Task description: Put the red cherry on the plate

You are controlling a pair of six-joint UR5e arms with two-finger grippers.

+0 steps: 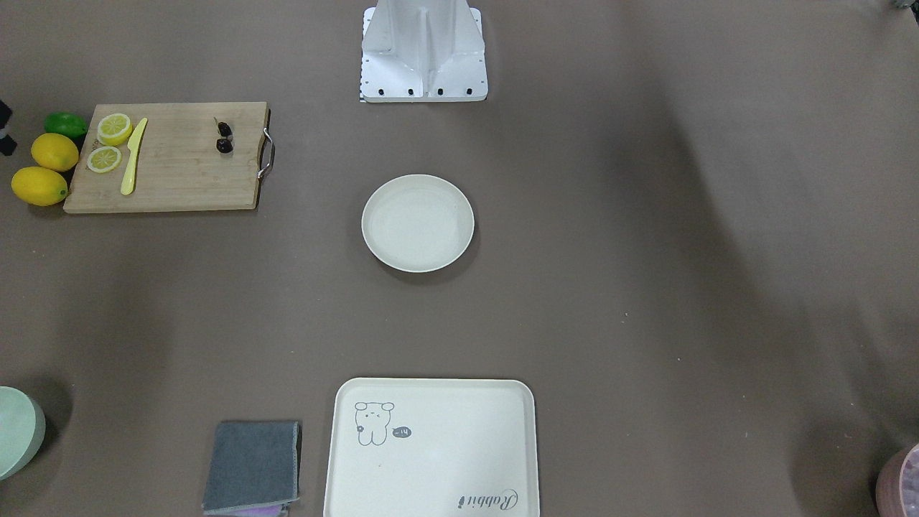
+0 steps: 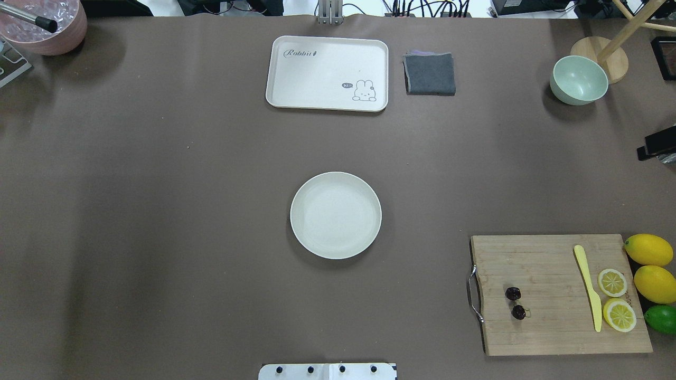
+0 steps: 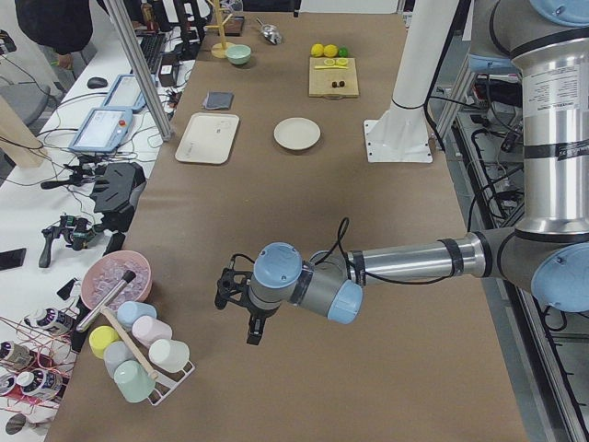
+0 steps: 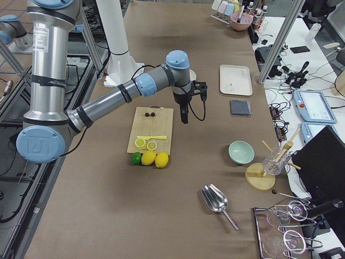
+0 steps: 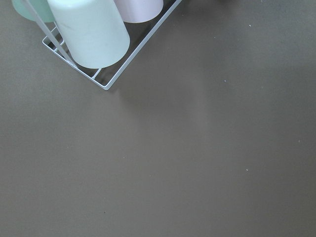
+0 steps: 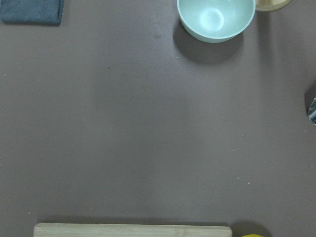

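Seen only from the side cameras, the left arm's jaws can be judged wide open. The right gripper (image 4: 184, 116) hangs over the brown table cover (image 2: 158, 211), just past the cutting board (image 2: 549, 322). The left gripper (image 3: 250, 327) hovers well apart from it, near a wire cup rack (image 3: 138, 359). The red cherry (image 2: 515, 302), two tiny glossy near-black maroon globes on thin stems, lies at the grained wooden board's metal-handled end. This is right of the plate (image 2: 335, 215), a smooth round cream dish with a raised rim.
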